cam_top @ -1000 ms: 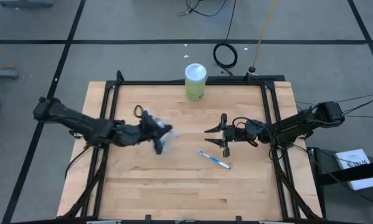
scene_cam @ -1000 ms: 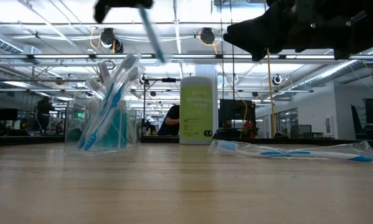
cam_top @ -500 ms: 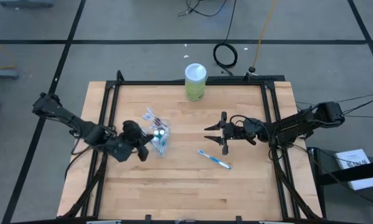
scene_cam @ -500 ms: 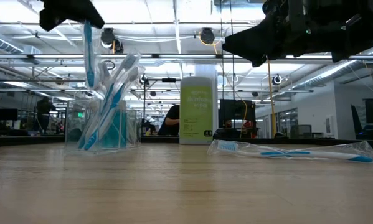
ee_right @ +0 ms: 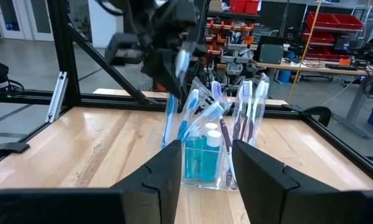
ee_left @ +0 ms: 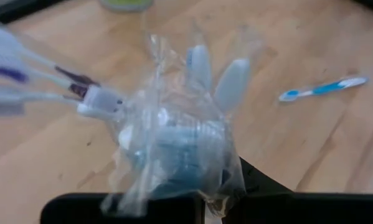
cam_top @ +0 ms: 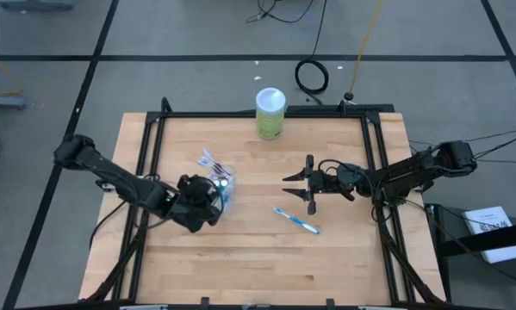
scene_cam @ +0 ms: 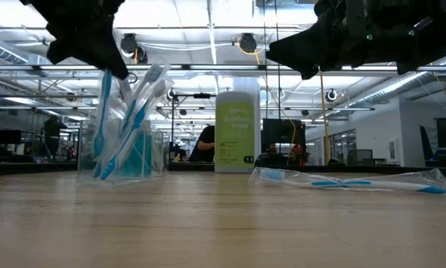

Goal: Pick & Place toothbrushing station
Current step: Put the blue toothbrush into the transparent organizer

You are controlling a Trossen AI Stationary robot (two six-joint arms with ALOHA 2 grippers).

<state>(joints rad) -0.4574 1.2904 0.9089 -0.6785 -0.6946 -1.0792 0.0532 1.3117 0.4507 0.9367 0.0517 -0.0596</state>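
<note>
— The left gripper (cam_top: 208, 196) came down to the cup (scene_cam: 123, 152) (mid-table), pinched shut on a toothbrush (scene_cam: 103, 112).

— Light, slippery — grip its handle. Right gripper (cam_top: 297, 186) hangs half-open, empty.

Green canister (cam_top: 270, 114) with a white lid standing upright near the far edge of the wooden table (cam_top: 240, 250) (black-framed), coiled black cable (cam_top: 311, 76) on the grey floor beyond

Pale matt wood table (cam_top: 258, 250), clear glossy plastic cup (ee_right: 206, 163), toothbrushes (scene_cam: 349, 181) in shiny film wrappers.
</note>
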